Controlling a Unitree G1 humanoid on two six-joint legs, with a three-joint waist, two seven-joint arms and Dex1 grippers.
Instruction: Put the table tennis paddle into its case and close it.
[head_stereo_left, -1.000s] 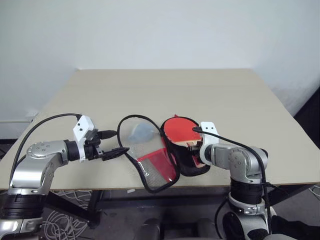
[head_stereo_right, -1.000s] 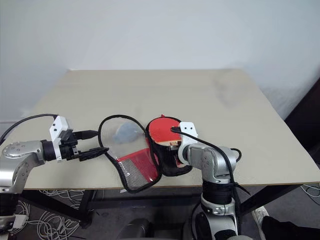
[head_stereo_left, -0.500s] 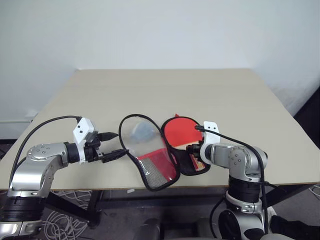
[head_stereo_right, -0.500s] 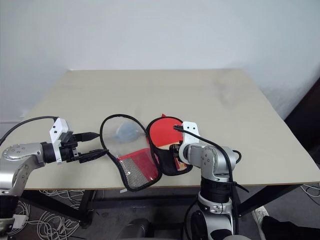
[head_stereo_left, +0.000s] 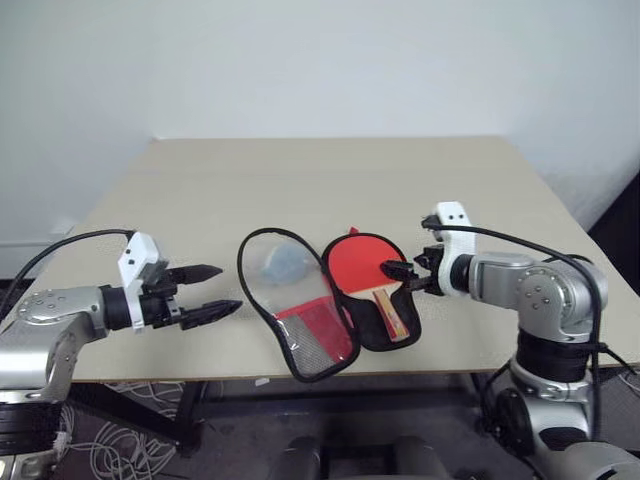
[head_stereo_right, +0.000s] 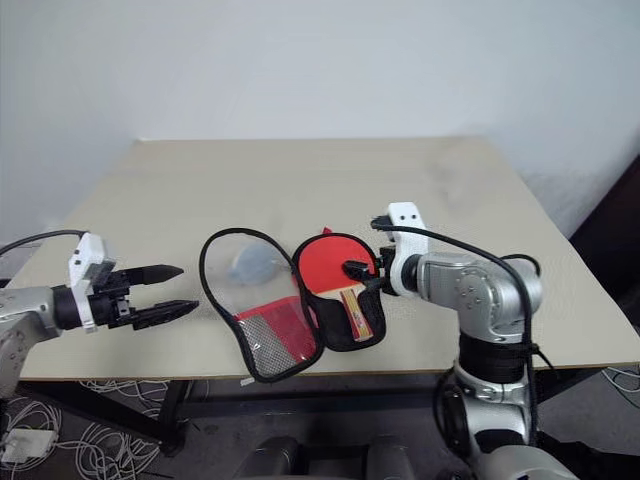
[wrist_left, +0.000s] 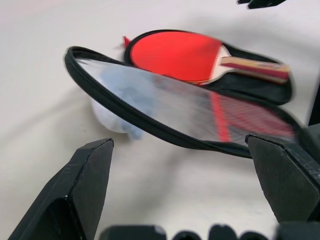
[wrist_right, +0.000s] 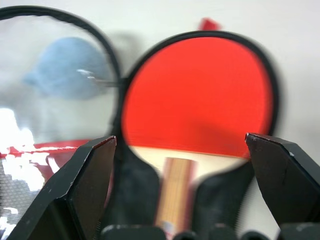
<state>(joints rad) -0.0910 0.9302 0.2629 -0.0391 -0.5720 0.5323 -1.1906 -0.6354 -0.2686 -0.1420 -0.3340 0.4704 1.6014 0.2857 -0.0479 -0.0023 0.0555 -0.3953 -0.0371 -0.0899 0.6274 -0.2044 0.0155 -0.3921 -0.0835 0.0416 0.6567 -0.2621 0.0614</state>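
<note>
The table tennis paddle lies face up in the black-lined half of the case, its wooden handle toward the table's front edge. The case's clear-window half is folded out to the left, and its zip is undone all round. My right gripper hovers open just right of the blade, above the handle, holding nothing. Apart from the case's left edge, my left gripper stands open and empty. In the right wrist view the red blade lies between my open fingers.
A grey-blue lump shows through the clear window, on the table under that half. The case lies close to the table's front edge. Cables trail on the floor below the left side.
My right gripper has opened, let go of the paddle's handle, and risen up. The paddle now lies in the case. My left gripper has drawn back to the left.
</note>
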